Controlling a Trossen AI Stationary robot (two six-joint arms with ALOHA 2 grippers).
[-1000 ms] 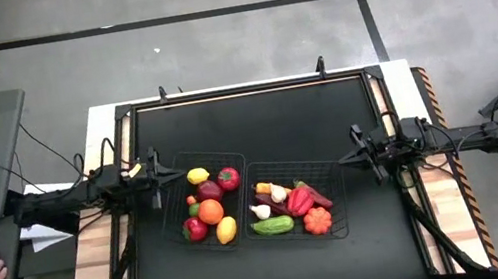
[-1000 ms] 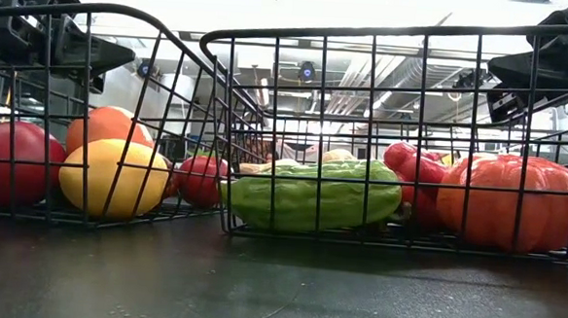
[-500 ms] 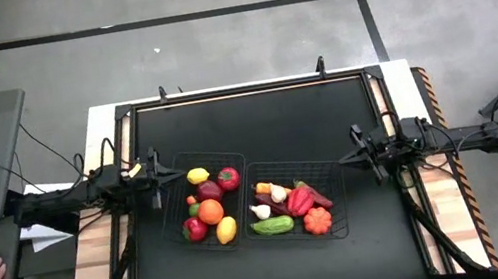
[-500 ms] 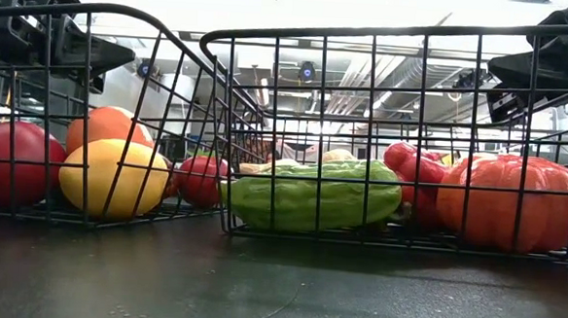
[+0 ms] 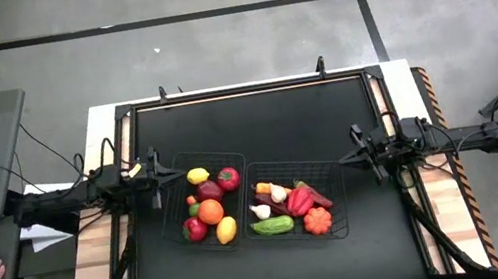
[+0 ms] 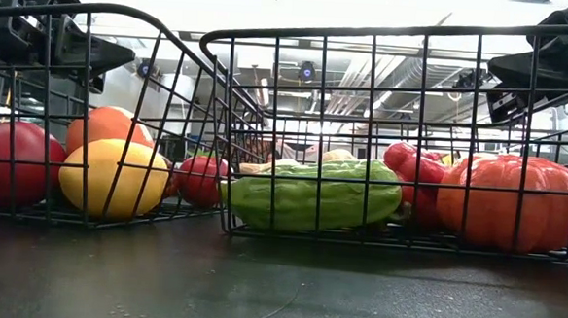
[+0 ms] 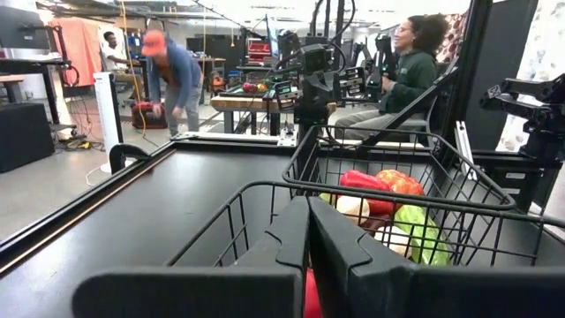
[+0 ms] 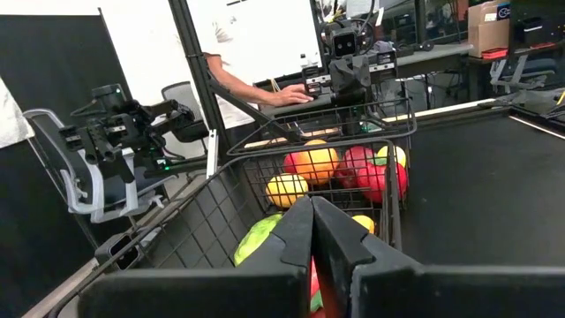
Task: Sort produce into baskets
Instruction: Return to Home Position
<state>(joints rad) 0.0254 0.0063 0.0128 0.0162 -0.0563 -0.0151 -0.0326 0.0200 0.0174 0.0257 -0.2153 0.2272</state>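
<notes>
I am judging the sorting done and the step in hand to be the return to rest: all the produce I can see is lying in the two baskets, and I am carrying nothing. I am holding my left pincer [image 5: 158,176] pinched narrow and empty just beside the left edge of the left basket [image 5: 242,206]. My right pincer [image 5: 347,156] is likewise narrow and empty, near the right edge of the right basket [image 5: 327,175]. The baskets are sitting side by side in the middle of the desk [image 5: 256,118]. The left one is holding a lemon [image 5: 197,176] at its far side, a red fruit [image 5: 227,177], an orange [image 5: 210,211], an apple [image 5: 195,229] and a second lemon [image 5: 227,229] at its near side. The right one is holding garlic [image 5: 278,192], red peppers [image 5: 300,199], a cucumber [image 5: 273,225] along its near side and a pumpkin [image 5: 317,220] at its near right corner. The next move, as I am reading it, is calling only for settling both arms without nudging the wire rims.
</notes>
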